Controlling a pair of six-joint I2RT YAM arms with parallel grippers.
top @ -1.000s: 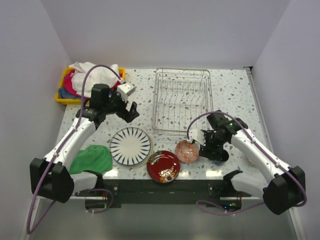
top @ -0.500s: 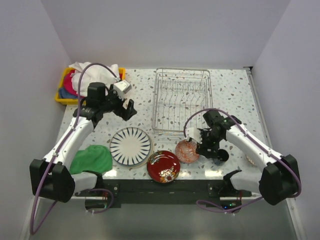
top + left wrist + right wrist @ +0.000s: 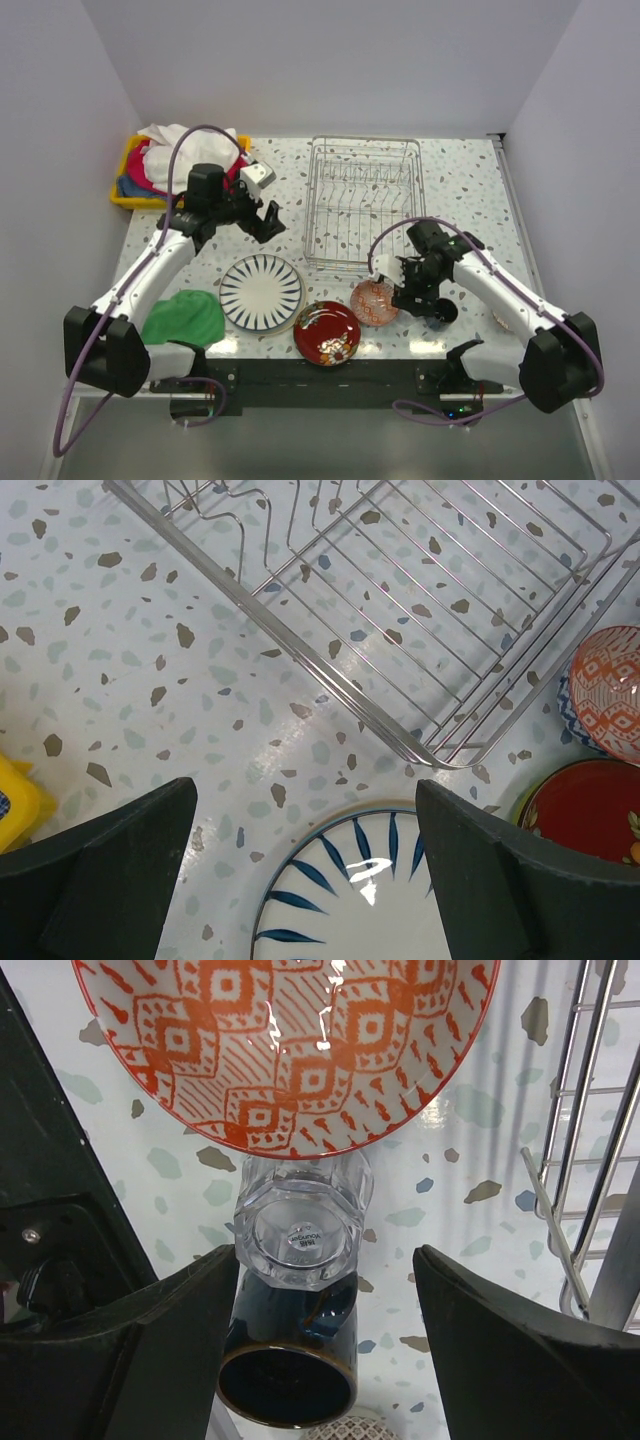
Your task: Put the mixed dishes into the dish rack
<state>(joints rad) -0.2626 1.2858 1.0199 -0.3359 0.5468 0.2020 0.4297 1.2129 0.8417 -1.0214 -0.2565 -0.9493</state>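
The wire dish rack stands empty at the back centre. The striped plate, red floral plate and orange-red bowl lie along the front. A blue-white rim shows under the orange bowl. My left gripper is open and empty, above the table between the striped plate and the rack. My right gripper is open, its fingers either side of the clear glass and the dark blue mug, both standing beside the orange bowl.
A yellow bin of cloths sits at the back left. A green cloth lies at the front left. The rack's corner is close to my right gripper. The mug stands near the front edge.
My left gripper has barely moved. My right gripper has shifted a little left over the glass and mug and has held there since.
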